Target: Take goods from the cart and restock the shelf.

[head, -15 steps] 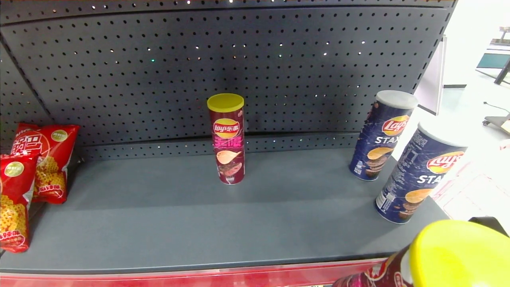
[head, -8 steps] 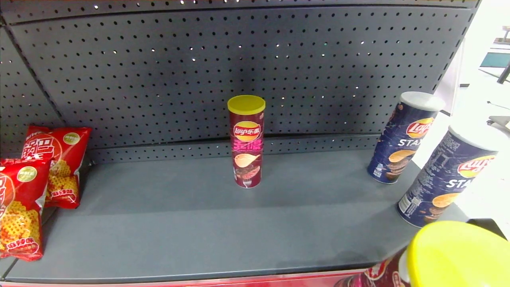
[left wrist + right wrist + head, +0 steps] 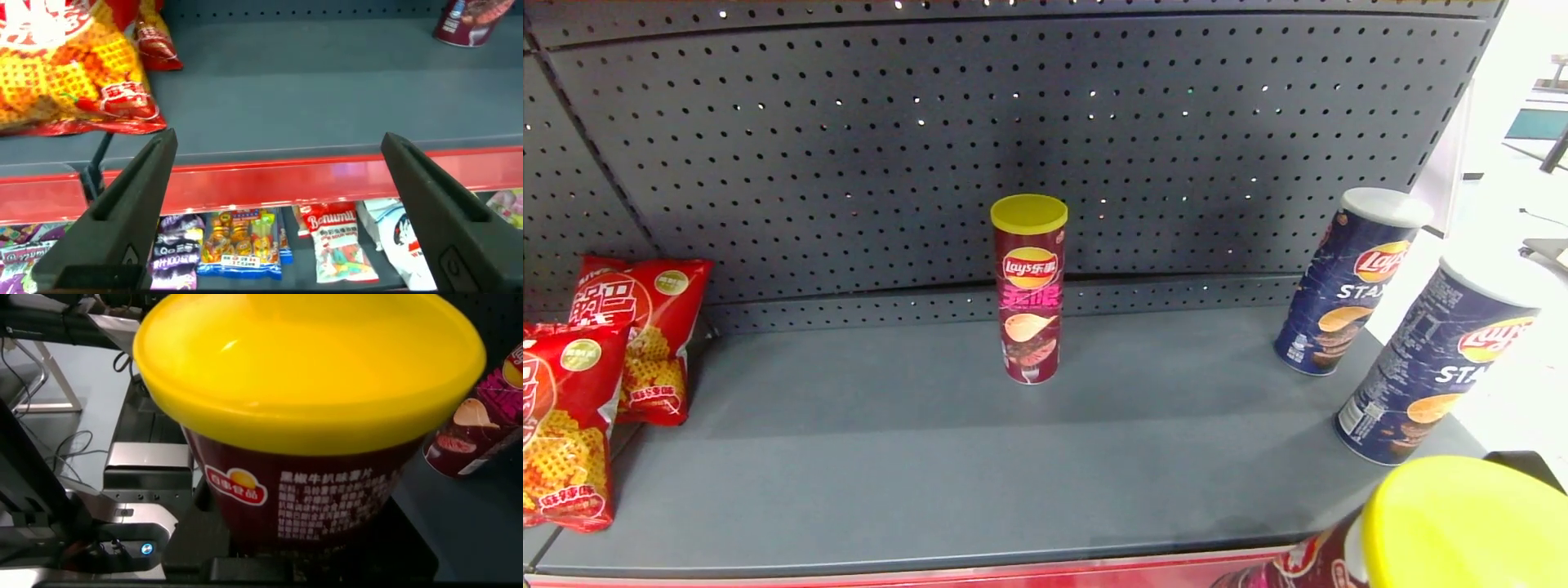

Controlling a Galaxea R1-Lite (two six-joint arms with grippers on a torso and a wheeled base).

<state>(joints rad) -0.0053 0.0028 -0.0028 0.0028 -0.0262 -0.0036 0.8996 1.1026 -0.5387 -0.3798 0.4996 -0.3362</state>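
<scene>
At the far left of the shelf (image 3: pixel 890 457) two red bags stand one behind the other: the front bag (image 3: pixel 560 425) is near the edge and the rear bag (image 3: pixel 641 335) is close to the perforated back panel (image 3: pixel 931 147). In the left wrist view the left gripper (image 3: pixel 279 145) hangs in front of the shelf's red lip (image 3: pixel 286 175), level with it. Its two dark fingers (image 3: pixel 131 212) are spread wide apart with nothing between them. Beyond them the front bag lies on the grey board, and under the lip a lower level carries a row of small packets (image 3: pixel 245 245).

Near the middle of the shelf, set back toward the panel, the middle can (image 3: pixel 1029 290) stands upright, maroon with a yellow lid. It stands alone, well apart from the bags and from the cans on the right.

At the right end stand two blue cans with pale lids. The rear one (image 3: pixel 1347 286) is close to the panel and the front one (image 3: pixel 1429 359) is near the shelf's corner. They are near each other but not touching.

At the lower right the held can (image 3: pixel 1454 523), maroon with a yellow lid like the middle one, is off the shelf, in front of its lip and below the front blue can. In the right wrist view its lid sits close to the camera and its lower body runs down into the right gripper (image 3: pixel 310 559), which is clamped on it; the can hides the fingers. The middle can stands farther off on the shelf.
</scene>
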